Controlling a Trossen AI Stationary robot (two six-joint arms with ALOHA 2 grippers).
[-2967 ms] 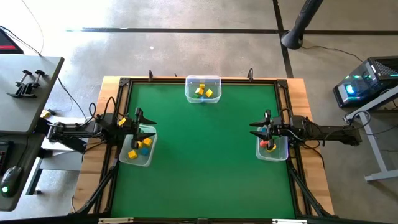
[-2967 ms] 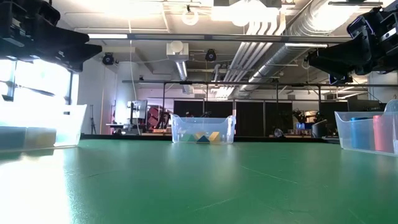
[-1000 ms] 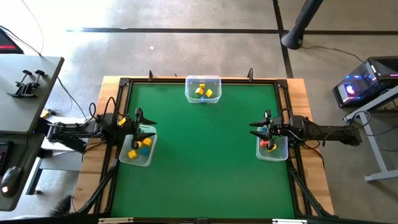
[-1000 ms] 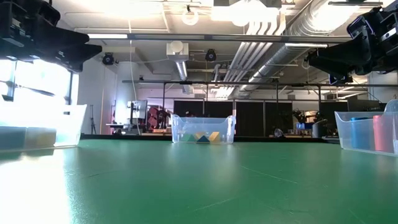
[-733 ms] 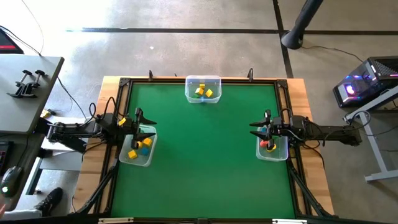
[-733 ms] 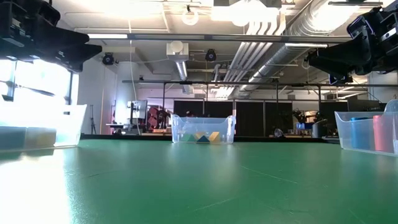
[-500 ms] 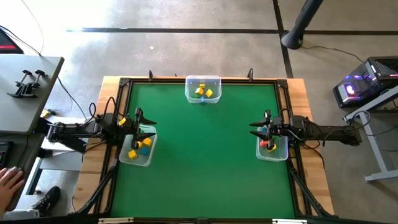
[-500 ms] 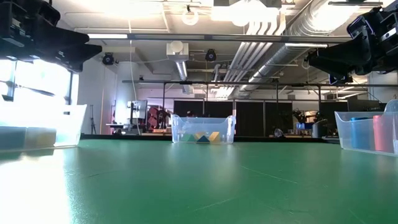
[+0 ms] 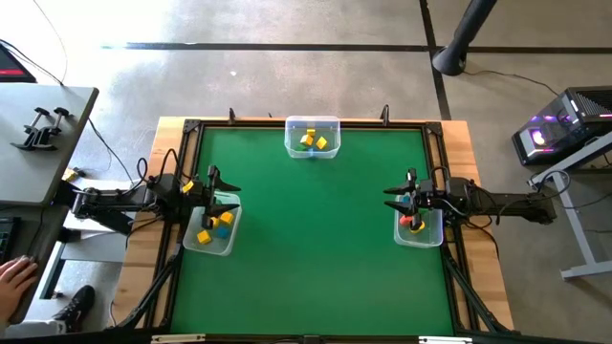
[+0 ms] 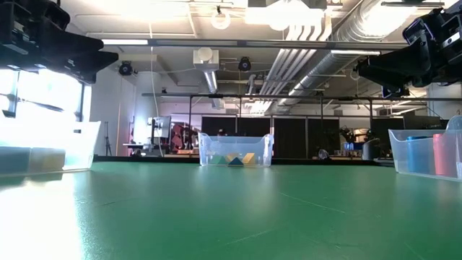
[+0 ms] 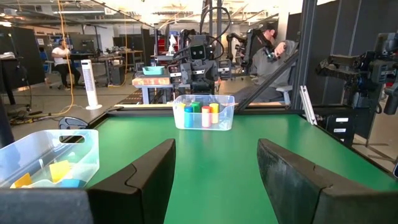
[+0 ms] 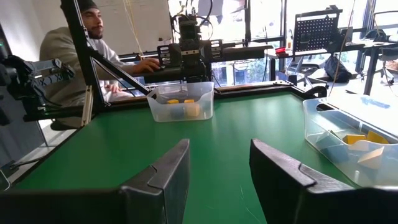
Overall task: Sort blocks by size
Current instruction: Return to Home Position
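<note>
Scanning the high view from the left edge to the right.

Lower left corner: a person's hand, off the table and well apart from both arms.

Middle left: left gripper, fingers spread with nothing between them. It hangs over the upper edge of the left bin. Yellow and blue blocks lie in that bin, below the fingertips and just toward the frame's bottom from them.

Centre: green mat, with no loose piece on it that I can see.

Top centre: top bin against the far rail, yellow blocks inside. It is well apart from both arms and about equally far from each.

Middle right: right gripper, likewise released and empty, fingers parted in its own wrist view. It hangs over the upper-left corner of the right bin. Cylinder blocks are in that bin, and the left wrist view shows them standing upright.

Judgement: every piece in view is binned, so no grasp direction matters now. What counts is that each gripper sits above its own bin, higher than the rims in the low view, pointing at the table's centre. Withdrawal should run back toward each arm's base, not downward.
</note>
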